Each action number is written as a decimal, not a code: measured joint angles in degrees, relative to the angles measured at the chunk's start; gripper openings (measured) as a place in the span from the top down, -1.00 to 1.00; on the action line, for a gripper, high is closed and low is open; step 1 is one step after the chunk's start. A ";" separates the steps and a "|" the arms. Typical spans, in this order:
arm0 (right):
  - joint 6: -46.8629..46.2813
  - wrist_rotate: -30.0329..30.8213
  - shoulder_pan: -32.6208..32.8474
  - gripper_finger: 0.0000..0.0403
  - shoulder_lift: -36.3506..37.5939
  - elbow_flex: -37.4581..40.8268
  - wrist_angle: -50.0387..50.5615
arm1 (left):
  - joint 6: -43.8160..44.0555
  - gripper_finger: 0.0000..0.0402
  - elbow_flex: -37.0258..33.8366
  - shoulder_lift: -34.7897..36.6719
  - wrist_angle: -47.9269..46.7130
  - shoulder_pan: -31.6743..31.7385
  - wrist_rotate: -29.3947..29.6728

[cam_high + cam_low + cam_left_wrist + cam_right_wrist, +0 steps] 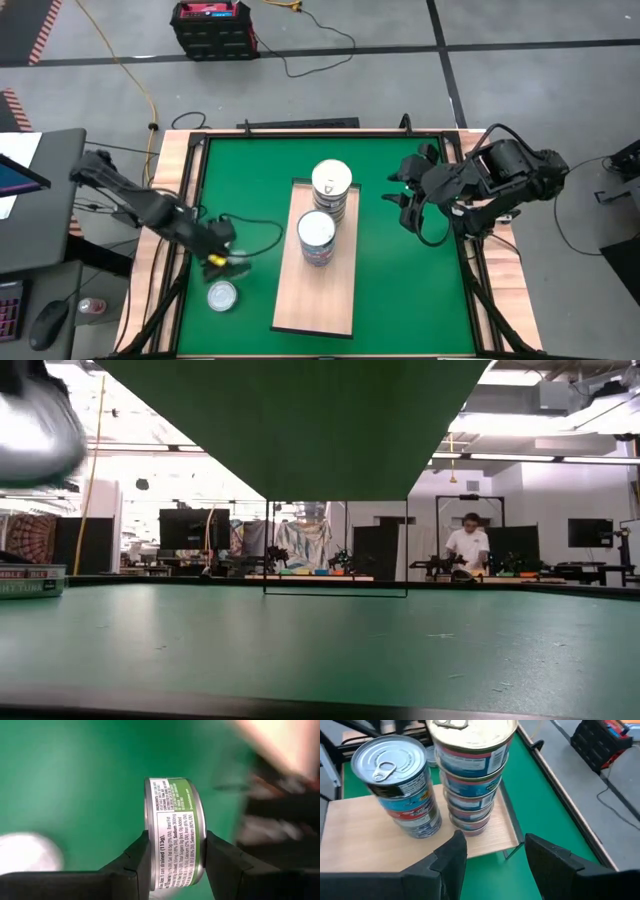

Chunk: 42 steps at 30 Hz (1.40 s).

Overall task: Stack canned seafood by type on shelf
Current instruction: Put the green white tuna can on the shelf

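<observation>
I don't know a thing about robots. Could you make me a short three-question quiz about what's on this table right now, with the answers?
1. True or false: the left pincer is clamped on a can with a green label.
2. How many stacks of cans stand on the wooden shelf?
A) one B) two C) four
3. Fill in: two loose cans lie on the green mat, on the ____ arm's side of the shelf.

Key
1. True: its two fingers pinch the can from both sides.
2. B: a silver-topped stack and a gold-topped stack, side by side. The right pincer waits open near them, holding nothing.
3. left
</observation>
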<state>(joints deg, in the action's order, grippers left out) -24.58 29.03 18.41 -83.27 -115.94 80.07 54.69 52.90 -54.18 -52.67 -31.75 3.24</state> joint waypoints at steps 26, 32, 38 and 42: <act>-13.50 7.24 -1.26 -0.13 -3.95 0.04 -0.87 | -75.56 0.31 10.23 -12.04 22.37 -10.38 32.03; -13.86 7.15 -1.16 -0.13 -4.04 0.04 -0.76 | -92.66 0.30 10.23 -18.85 28.44 -10.84 37.04; -13.22 6.88 -1.20 -0.13 -4.04 0.04 -0.59 | -97.93 0.30 10.25 -23.39 36.11 -10.69 33.19; -12.72 5.58 -1.20 -0.13 -4.04 0.04 -0.59 | -98.68 0.29 10.25 -26.60 39.64 -10.51 29.74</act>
<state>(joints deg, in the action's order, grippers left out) -37.30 34.61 17.21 -87.31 -115.90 79.49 -43.99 63.16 -80.78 -13.03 -42.26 32.98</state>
